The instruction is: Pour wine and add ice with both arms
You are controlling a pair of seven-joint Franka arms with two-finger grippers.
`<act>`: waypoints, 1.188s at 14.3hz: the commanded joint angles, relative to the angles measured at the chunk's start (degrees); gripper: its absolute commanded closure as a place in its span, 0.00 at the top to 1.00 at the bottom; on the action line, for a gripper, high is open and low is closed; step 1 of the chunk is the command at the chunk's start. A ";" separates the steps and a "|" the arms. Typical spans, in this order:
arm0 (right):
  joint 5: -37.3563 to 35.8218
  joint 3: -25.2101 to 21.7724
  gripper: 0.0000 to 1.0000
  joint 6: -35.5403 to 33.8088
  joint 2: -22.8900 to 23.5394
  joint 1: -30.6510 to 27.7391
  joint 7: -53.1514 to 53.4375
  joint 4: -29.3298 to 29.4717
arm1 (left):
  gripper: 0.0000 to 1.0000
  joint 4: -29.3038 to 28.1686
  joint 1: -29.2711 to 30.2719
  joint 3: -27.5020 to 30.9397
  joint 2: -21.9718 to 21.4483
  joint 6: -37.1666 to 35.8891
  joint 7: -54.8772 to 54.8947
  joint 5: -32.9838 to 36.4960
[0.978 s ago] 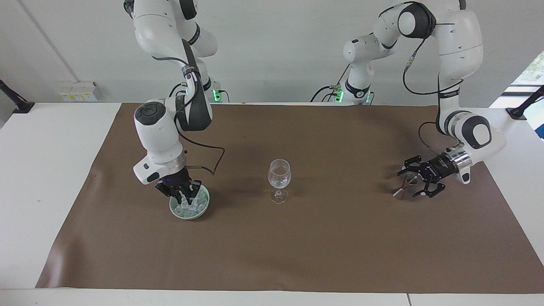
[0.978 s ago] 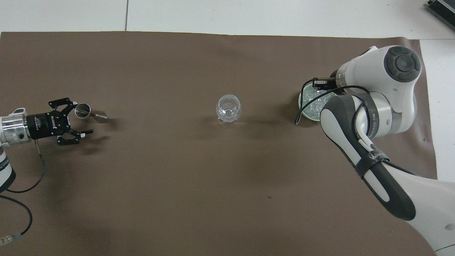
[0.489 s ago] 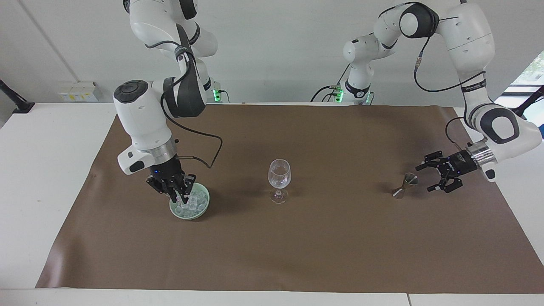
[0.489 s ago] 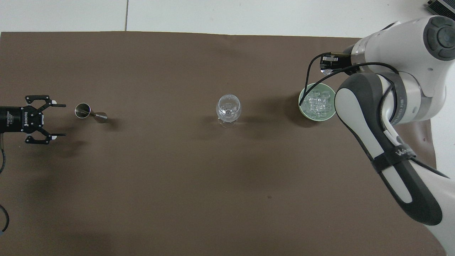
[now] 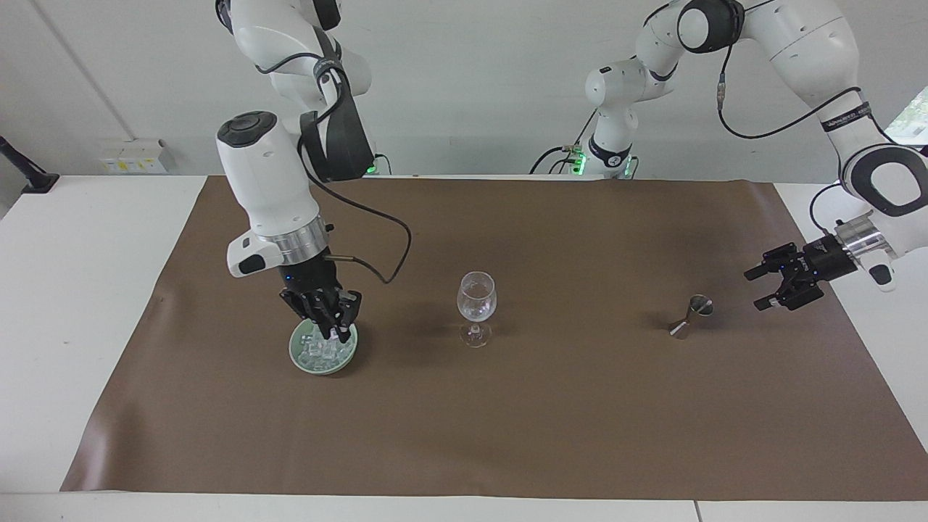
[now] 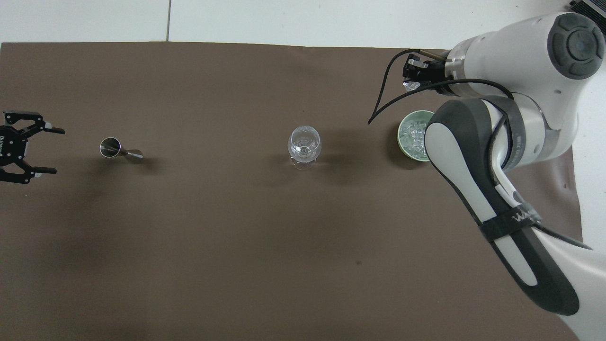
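A green bowl (image 5: 296, 353) (image 6: 402, 140) on the brown mat holds a heap of clear ice (image 5: 319, 352) (image 6: 415, 136). My right gripper (image 5: 338, 333) (image 6: 411, 81) hangs high above the table, off to the side of the bowl, shut on one ice cube (image 6: 410, 86). A clear stemmed glass (image 5: 476, 297) (image 6: 304, 142) stands at the middle of the mat. A small steel jigger (image 5: 690, 316) (image 6: 118, 150) sits toward the left arm's end. My left gripper (image 5: 763, 286) (image 6: 49, 150) is open and holds nothing, off to the side of the jigger near the mat's edge. Wine is out of view.
The brown mat (image 5: 507, 420) (image 6: 213, 237) covers most of the white table. The right arm's forearm (image 6: 478, 166) hides part of the bowl in the overhead view. A black cable (image 5: 384, 246) loops from the right wrist.
My right gripper has risen out of the ice bowl with a cube between its fingertips. My left gripper has drawn back from the jigger toward its own end of the table.
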 commanded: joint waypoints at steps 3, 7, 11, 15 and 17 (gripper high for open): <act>0.65 0.20 0.06 2.45 1.38 2.95 11.90 2.88 | 1.00 5.44 -1.04 -0.57 -1.18 -1.18 6.92 6.89; 0.65 0.20 0.05 7.36 2.00 6.10 22.01 3.49 | 1.00 8.97 -1.21 -4.87 -2.49 -0.83 6.92 13.13; -0.05 0.20 0.04 8.96 2.09 8.57 26.25 3.93 | 1.00 11.61 -1.39 -10.94 -4.95 -0.65 6.92 18.94; -1.38 0.29 0.02 8.08 1.82 10.68 25.63 3.85 | 1.00 12.14 -4.02 -12.00 -7.59 -0.83 6.92 22.09; -1.03 1.68 0.01 8.08 1.82 11.12 25.63 3.76 | 1.00 12.14 -4.12 -14.02 -9.61 -1.35 6.92 23.86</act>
